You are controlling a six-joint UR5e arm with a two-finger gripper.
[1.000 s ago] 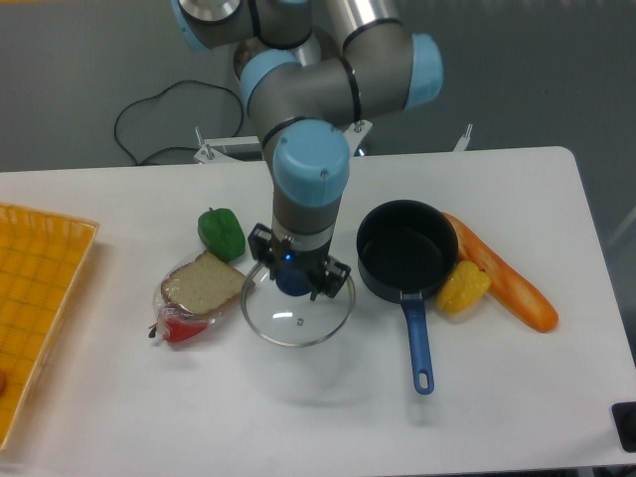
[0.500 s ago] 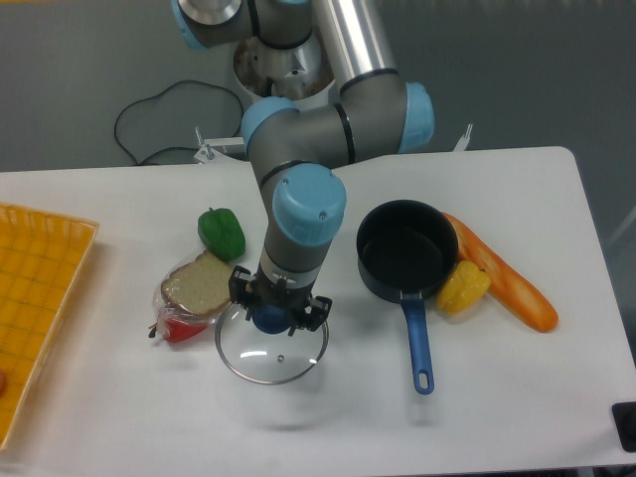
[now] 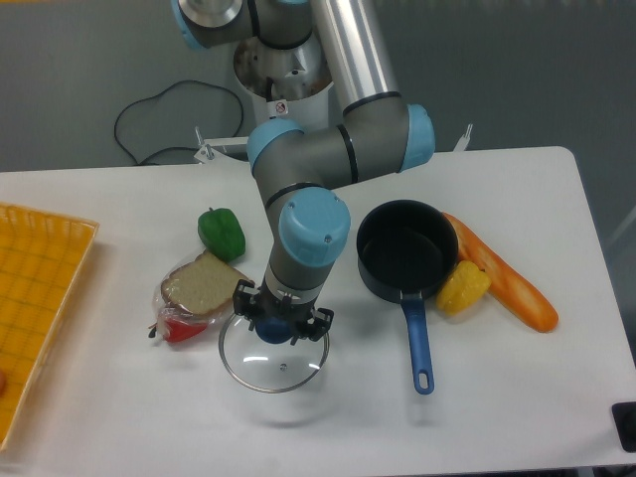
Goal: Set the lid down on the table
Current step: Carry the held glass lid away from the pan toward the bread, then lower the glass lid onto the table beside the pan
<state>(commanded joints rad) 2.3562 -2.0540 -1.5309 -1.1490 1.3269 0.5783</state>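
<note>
So the round see-through glass lid with the thin metal rim and blue knob [image 3: 273, 356] is hanging from the end effector [image 3: 281, 324], whose fingers are closed in around the blue knob. It sits at roughly 7 o'clock from the black pot with the blue handle [image 3: 406, 260], well clear of it, with its left edge just beside the slice of bread on the red thing in plastic wrap [image 3: 199, 293].

What changed: a second ago the lid was up closer to the pot, nearly level with it. It then swung down and left toward the front of the white tabletop [image 3: 517, 397], and in the last half second it barely shifted sideways at all. To me that reads as the carry being done and the arm settling over its drop spot.

Can't honestly tell if the rim is touching the tabletop yet. There's a faint shadow just below the lid at 6 o'clock, so I'd guess it's slightly above the surface, or tilted a touch.

What's left, I reckon: lower the last bit, let go of the knob, pull straight up. Only worry is the bread between 10 and 11 o'clock, since the rim could nudge it if the lid slides on landing. The green pepper [image 3: 221, 232] at 11 o'clock is far enough away.
</note>
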